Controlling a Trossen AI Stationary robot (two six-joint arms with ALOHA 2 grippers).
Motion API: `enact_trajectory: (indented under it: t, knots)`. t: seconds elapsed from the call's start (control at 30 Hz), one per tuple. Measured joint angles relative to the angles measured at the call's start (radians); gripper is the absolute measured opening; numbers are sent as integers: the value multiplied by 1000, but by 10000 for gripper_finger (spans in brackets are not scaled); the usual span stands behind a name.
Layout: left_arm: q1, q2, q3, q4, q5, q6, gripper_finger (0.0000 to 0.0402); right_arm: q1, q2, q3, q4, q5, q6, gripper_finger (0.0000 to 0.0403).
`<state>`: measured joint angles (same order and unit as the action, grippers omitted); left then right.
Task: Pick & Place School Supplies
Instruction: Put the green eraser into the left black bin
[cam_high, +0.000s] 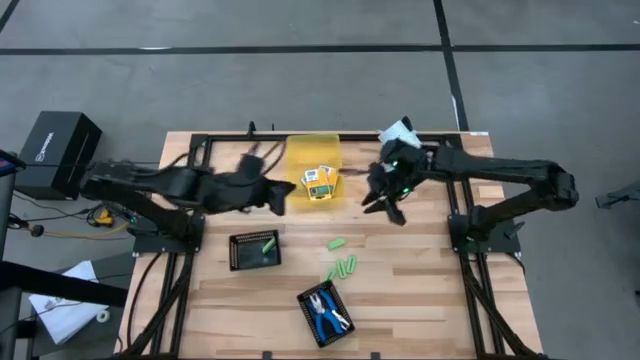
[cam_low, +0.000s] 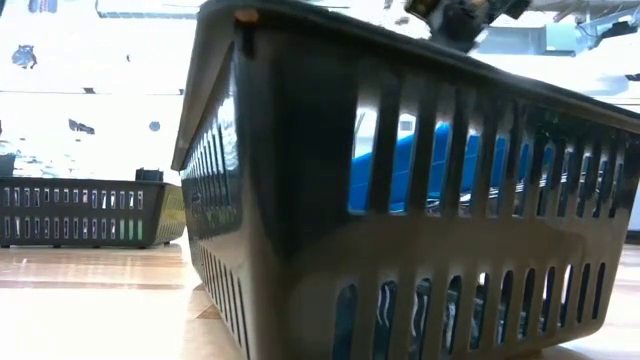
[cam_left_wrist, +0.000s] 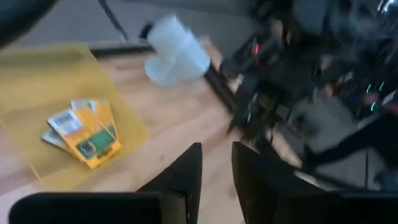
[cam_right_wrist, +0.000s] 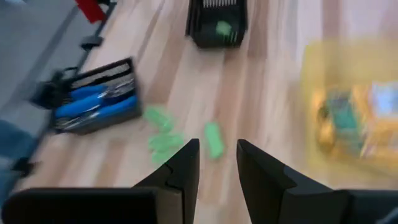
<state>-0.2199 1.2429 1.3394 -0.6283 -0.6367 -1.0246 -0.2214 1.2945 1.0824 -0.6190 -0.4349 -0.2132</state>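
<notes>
The translucent yellow bin (cam_high: 313, 160) serves as the landmark: the yellow-orange boxes (cam_high: 321, 182) already lie inside it, at its near end. The right gripper (cam_high: 392, 205) hangs just to the bin's right, above bare wood, its fingers (cam_right_wrist: 180, 167) a narrow gap apart and holding nothing. The loose green sticks (cam_high: 343, 266) lie on the table (cam_high: 420, 290) well in front of the bin, one stick (cam_high: 336, 243) a little nearer it. The likely next step is picking a stick, so the right gripper should descend squarely over a single stick, straddling its short side, to avoid scattering neighbours. The left gripper (cam_high: 277, 198) is moving just left of the bin, fingers (cam_left_wrist: 186, 171) slightly parted and empty. One green piece (cam_high: 266, 246) sits in the left black tray (cam_high: 254, 251); the blue-handled tools (cam_high: 325, 310) lie in the front tray (cam_high: 308, 296).
</notes>
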Motion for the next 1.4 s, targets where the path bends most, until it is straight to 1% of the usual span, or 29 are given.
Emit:
enact_trajectory:
  t: [0.1,0.2,0.27,0.4,0.53,0.63,0.67,0.83,0.9,1.03,1.1,1.2,1.3,1.4]
  knots:
    - [-71,-48,-35,9,-121,-41,75,84,96,62,-7,125,-62,98]
    - [-134,-69,-68,11,-206,-96,69,136,219,112,-68,203,-126,98]
    - [-164,-65,-88,8,-229,-131,65,153,307,133,-105,226,-143,98]
    - [-209,-41,-134,23,-230,-216,60,159,470,173,-177,235,-145,98]
    - [-242,-11,-173,49,-231,-294,58,153,570,219,-204,223,-153,99]
    - [-266,3,-190,80,-232,-305,58,154,601,253,-217,198,-161,110]
    - [-270,5,-192,89,-231,-306,58,155,609,268,-193,197,-165,116]
    - [-285,9,-195,84,-237,-296,58,164,625,326,-170,195,-176,155]
    - [-286,5,-193,88,-239,-293,58,169,625,329,-181,194,-180,171]
    - [-304,-9,-194,60,-246,-275,58,175,624,321,-128,193,-182,192]
    - [-329,-27,-194,15,-285,-276,58,175,625,320,-127,193,-182,195]
    - [-376,-58,-194,-39,-390,-294,58,175,638,321,-114,192,-179,190]
    - [-423,-102,-193,-36,-492,-296,58,179,672,315,-120,181,-154,179]
    - [-462,-131,-193,-37,-556,-292,58,192,713,322,-79,166,-158,169]
